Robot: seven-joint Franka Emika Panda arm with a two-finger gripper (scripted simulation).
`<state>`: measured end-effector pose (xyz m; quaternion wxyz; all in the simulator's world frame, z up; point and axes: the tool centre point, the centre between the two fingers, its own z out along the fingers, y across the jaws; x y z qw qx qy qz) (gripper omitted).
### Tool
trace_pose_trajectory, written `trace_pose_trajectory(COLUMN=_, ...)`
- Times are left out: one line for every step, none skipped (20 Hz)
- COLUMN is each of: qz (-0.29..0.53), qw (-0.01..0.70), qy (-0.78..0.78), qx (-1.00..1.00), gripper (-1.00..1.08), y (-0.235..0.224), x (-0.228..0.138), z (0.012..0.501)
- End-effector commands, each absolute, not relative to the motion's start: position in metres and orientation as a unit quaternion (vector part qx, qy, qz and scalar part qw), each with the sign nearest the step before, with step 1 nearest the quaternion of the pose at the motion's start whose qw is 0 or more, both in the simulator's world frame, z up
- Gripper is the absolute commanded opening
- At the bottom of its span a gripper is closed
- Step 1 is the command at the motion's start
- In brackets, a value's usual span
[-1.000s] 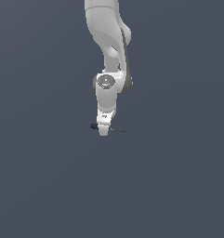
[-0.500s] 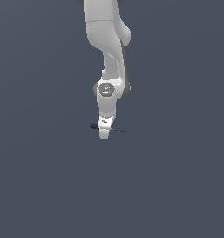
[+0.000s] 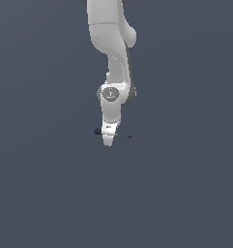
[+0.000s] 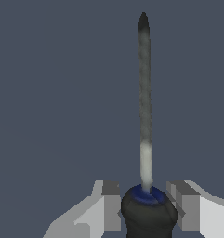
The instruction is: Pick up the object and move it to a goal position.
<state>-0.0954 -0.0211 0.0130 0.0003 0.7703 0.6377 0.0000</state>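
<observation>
Fingers (image 4: 111,207) stand apart, one on each side of the object's (image 4: 145,139) dark bulbous end, with a narrow gap showing on both sides in the wrist view. Not clamped, as far as that view shows; whether either pad grazes the handle, cannot tell.

The object is a slim rod: fat black grip with a blue collar, then a pale shaft running away from the wrist camera to a dark fine tip. It lies flat on the grey floor.

Exterior view: the arm (image 3: 110,43) hangs straight down from above, gripper (image 3: 108,140) low at the surface. The rod (image 3: 97,131) crosses behind it, blue end poking out on the exterior view's left, thin shaft trailing off to the exterior view's right.

Reading of the pose: the fingers straddle the thick grip and not the shaft, likely because the grip offers more surface to pinch and sits nearer the heavy end, so the rod should tilt less once raised. Approach is square across the rod's length, which suits a closing pinch.

Stage, by my judgement: lined up for the grasp, squeeze not yet made. No goal marker visible in either view.
</observation>
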Motion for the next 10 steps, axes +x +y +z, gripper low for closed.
trace_pose_trajectory(qz=0.000, qw=0.000, qy=0.638, qx=0.770, gripper=-1.00, y=-0.021, x=-0.096, z=0.013)
trace_pose_trajectory(qz=0.000, qw=0.000, qy=0.638, qx=0.770, gripper=-1.00, y=-0.021, x=-0.096, z=0.013)
trace_pose_trajectory(qz=0.000, qw=0.000, qy=0.638, qx=0.770, gripper=-1.00, y=-0.021, x=-0.095, z=0.013)
trace_pose_trajectory(qz=0.000, qw=0.000, qy=0.638, qx=0.770, gripper=-1.00, y=-0.021, x=-0.095, z=0.013)
trace_pose_trajectory(qz=0.000, qw=0.000, qy=0.638, qx=0.770, gripper=-1.00, y=-0.020, x=-0.095, z=0.013)
trace_pose_trajectory(qz=0.000, qw=0.000, qy=0.638, qx=0.770, gripper=-1.00, y=-0.018, x=-0.094, z=0.013)
trace_pose_trajectory(qz=0.000, qw=0.000, qy=0.638, qx=0.770, gripper=-1.00, y=-0.016, x=-0.093, z=0.013)
trace_pose_trajectory(qz=0.000, qw=0.000, qy=0.638, qx=0.770, gripper=-1.00, y=-0.012, x=-0.092, z=0.013)
trace_pose_trajectory(qz=0.000, qw=0.000, qy=0.638, qx=0.770, gripper=-1.00, y=-0.009, x=-0.091, z=0.013)
trace_pose_trajectory(qz=0.000, qw=0.000, qy=0.638, qx=0.770, gripper=-1.00, y=-0.004, x=-0.089, z=0.013)
